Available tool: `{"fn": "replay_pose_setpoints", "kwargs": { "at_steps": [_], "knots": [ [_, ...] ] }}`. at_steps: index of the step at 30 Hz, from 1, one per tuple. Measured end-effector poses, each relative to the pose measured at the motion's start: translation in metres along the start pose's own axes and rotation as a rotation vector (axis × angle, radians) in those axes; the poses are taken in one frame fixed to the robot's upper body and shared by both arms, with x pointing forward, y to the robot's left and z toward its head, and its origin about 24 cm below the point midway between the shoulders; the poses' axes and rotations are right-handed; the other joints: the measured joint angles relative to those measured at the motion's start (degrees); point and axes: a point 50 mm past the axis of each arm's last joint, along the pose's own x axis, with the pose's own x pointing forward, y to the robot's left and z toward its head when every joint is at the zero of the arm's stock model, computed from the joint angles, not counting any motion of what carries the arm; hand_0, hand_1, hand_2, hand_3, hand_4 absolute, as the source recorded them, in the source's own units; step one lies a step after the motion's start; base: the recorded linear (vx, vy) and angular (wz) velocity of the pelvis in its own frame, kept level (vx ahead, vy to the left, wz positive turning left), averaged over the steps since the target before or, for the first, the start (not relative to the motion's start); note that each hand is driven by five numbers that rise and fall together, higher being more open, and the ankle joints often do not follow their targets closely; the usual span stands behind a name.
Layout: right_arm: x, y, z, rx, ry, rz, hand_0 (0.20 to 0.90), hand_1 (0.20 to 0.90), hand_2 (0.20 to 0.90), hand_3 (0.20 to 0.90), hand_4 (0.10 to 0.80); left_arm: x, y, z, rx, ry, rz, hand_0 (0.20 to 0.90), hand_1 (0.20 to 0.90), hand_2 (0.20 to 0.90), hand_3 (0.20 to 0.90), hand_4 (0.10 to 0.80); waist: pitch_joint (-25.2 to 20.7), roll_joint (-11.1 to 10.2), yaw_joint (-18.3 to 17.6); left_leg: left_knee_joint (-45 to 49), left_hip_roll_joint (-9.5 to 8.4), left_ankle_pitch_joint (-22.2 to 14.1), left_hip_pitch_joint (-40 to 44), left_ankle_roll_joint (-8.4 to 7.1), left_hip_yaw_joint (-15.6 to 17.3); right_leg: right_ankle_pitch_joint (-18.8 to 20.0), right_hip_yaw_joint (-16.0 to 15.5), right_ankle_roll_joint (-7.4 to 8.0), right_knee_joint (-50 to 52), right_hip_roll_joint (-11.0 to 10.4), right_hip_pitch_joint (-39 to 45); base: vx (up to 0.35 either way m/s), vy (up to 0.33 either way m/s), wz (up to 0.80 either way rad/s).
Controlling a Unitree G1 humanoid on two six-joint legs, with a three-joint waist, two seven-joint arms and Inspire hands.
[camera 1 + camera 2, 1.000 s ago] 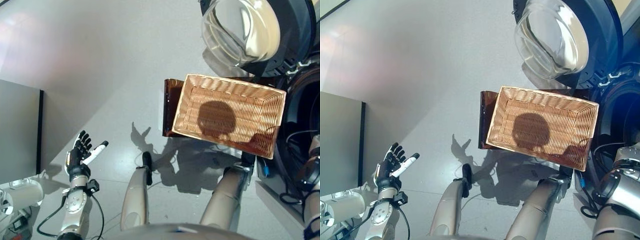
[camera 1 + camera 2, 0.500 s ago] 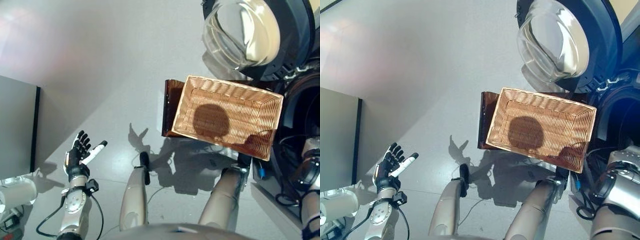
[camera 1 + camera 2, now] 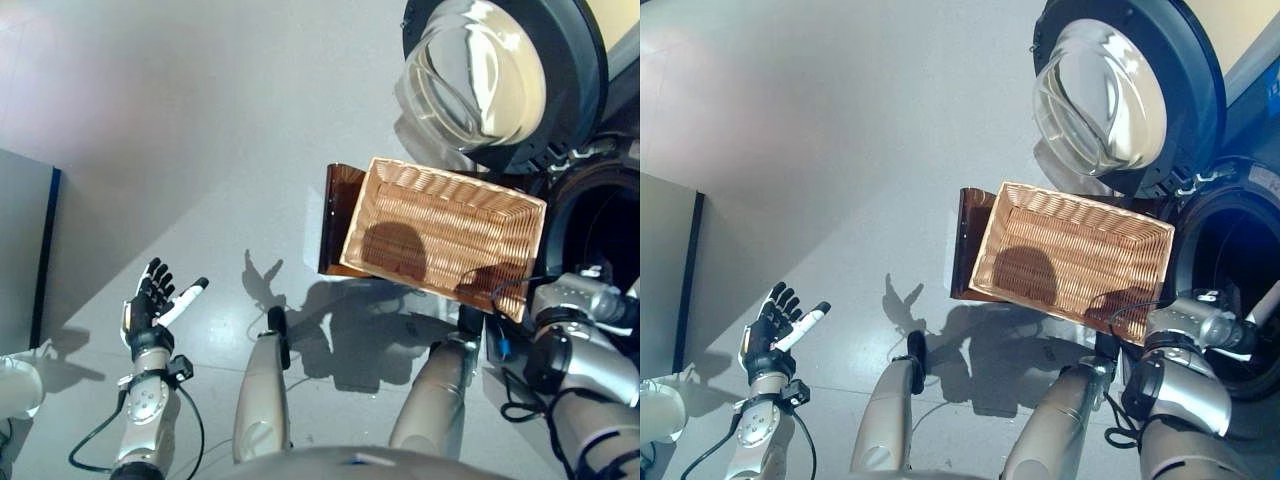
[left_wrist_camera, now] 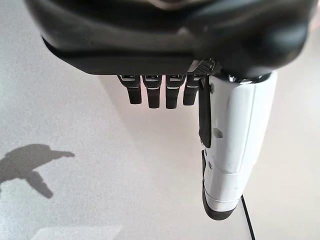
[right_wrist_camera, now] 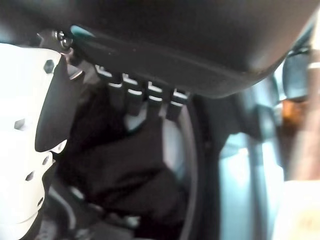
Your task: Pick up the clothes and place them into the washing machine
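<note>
Woven rect. wicker basket (image 3: pixel 445 235), glass-domed door (image 3: pixel 480 75)

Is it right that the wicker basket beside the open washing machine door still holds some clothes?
No. The wicker basket is empty, as the left eye view shows: only bare weave and a shadow inside. It does stand beside the open washing machine door.

Showing a rough woven wicker basket (image 3: pixel 440 235), a glossy glass washer door (image 3: pixel 490 75), a smooth matt floor (image 3: pixel 200 130).
</note>
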Motion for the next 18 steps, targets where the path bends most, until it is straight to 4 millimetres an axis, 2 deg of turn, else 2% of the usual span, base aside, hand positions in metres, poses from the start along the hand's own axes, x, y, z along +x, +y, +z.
{"fn": "replay_pose_setpoints", "kwargs": {
  "at_steps": [7,11,13,18],
  "knots": [
    [-0.01,-0.029,-0.03,-0.113,0.058,0.008,0.9,0.9,0.9,0.9,0.8,0.003,0.0,0.003,-0.004,-0.014,0.018,0.9,0.9,0.9,0.9,0.8,-0.61,-0.23,-0.2,-1.13,0.15,-0.28,2.2,0.21,0.11,1.85,-1.74,-0.32,-5.3,-0.11,4.89,0.036,-0.013,-0.01],
    [-0.015,-0.047,-0.042,-0.197,0.077,0.034,0.9,0.9,0.9,0.9,0.8,0.004,0.003,0.004,-0.004,-0.02,0.04,0.9,0.9,0.9,0.9,0.8,-2.14,-1.57,-0.17,-1.99,0.22,-0.23,3.12,0.13,0.18,2.95,-2.62,-0.35,-7.77,-0.11,6.69,0.044,-0.028,-0.02],
    [-0.019,-0.053,-0.049,-0.233,0.089,0.049,0.9,0.9,0.9,0.9,0.8,0.005,0.002,0.003,-0.003,-0.017,0.04,0.9,0.9,0.9,0.9,0.8,-2.21,-2.04,-0.37,-2.04,0.31,-0.08,4.23,-0.16,0.09,3.76,-3.44,0.16,-8.84,-0.14,8.52,0.057,-0.029,0.01],
    [-0.028,-0.066,-0.062,-0.343,0.111,0.105,0.9,0.9,0.9,0.9,0.8,0.005,0.002,0.004,0.012,-0.023,0.042,0.9,0.9,0.9,0.9,0.8,-3.42,-3.65,-0.2,-3.51,0.5,-0.19,6.17,0.08,0.31,4.09,-3.97,-0.37,-11.16,-0.04,10.77,0.04,-0.036,-0.03]
  ]
}}
